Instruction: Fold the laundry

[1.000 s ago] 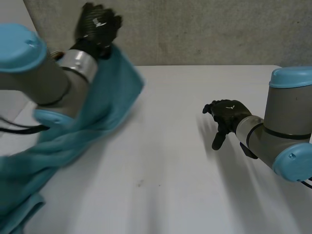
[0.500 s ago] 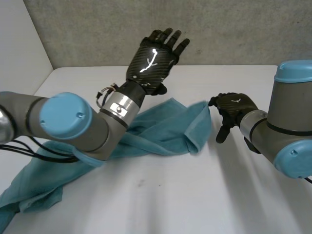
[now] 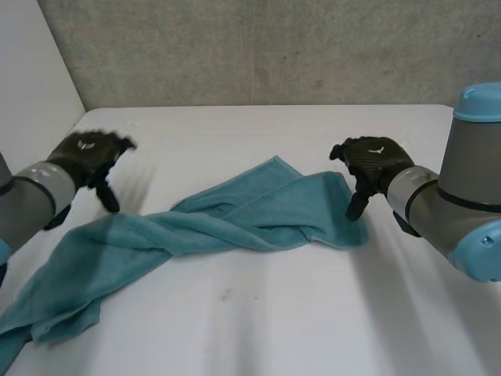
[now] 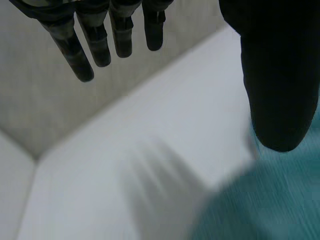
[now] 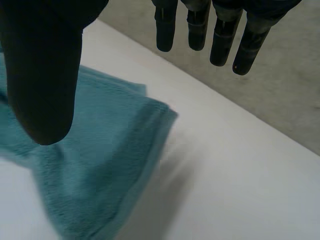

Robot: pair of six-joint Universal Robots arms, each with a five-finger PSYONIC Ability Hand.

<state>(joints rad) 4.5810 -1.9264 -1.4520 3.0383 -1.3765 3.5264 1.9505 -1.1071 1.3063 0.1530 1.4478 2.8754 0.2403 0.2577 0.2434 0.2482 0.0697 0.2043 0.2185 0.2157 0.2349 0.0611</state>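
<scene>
Head view: the towel (image 3: 235, 223) was seen twisted, seven to two o'clock. Wrist views: left hand (image 4: 280, 75) and right hand (image 5: 42, 65) were held wide, empty.

We see one teal terry towel (image 3: 235, 223) lying loose on the white surface (image 3: 258, 313), twisted into a long rumpled band. One end is doubled over, its hemmed corner right beneath the fingers (image 3: 356, 205) of the right hand (image 3: 376, 160). The other end spreads wider and bunched, starting just beside the fingers (image 3: 106, 196) of the left hand (image 3: 86, 153) and trailing away from them.
</scene>
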